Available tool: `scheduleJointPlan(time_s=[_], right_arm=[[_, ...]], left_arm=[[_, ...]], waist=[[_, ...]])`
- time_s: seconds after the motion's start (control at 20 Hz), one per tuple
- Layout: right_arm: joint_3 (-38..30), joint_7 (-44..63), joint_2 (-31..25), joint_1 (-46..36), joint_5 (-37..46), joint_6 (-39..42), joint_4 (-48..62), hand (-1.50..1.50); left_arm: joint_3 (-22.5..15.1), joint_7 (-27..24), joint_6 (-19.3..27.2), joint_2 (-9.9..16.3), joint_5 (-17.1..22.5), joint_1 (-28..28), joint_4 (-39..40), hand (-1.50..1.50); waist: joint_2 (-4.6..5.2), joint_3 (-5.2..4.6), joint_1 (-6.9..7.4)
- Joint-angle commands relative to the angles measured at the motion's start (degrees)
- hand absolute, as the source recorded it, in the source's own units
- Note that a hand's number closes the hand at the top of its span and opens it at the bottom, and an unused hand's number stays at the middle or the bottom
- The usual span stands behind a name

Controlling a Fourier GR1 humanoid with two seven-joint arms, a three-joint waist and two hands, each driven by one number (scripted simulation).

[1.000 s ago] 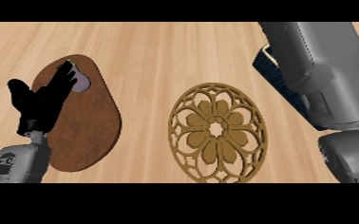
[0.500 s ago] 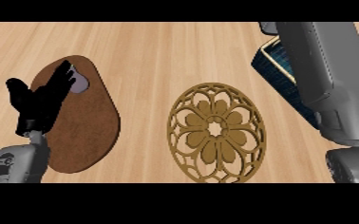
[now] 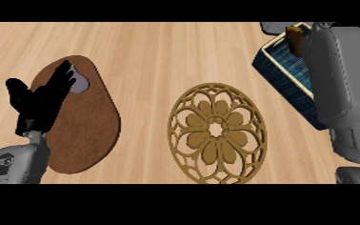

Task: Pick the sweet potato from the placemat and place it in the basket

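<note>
The right forearm (image 3: 336,83) has slid further right, baring more of the basket (image 3: 283,66); the right hand is hidden; the left hand (image 3: 41,100) rests spread over the cutting board.

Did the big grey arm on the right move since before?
Yes. The right forearm has shifted toward the view's right edge and away from the gold round placemat, uncovering more of the blue basket beneath it.

table (image 3: 175,52): pale wood grain | cutting board: dark brown | placemat (image 3: 216,132): gold floral openwork | basket (image 3: 285,71): dark blue, tan rim | left robot hand (image 3: 38,102): black
</note>
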Motion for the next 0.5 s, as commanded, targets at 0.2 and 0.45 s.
scheduleJointPlan(time_s=[0.2, 0.45], right_arm=[[-1.51, -4.44, -1.79, 1.95, -6.41, -2.51, -2.22, -1.50], [-4.44, 0.91, -1.02, 3.95, -3.21, -12.02, -6.78, -1.50]], left_arm=[[1.61, -1.70, -1.40, 0.63, 0.39, -0.96, 2.86, 0.00], [-0.44, 0.47, 0.12, -1.24, -0.62, 0.51, -1.16, 0.00]], waist=[[0.08, -0.01, 0.31], [0.00, 0.02, 0.43]])
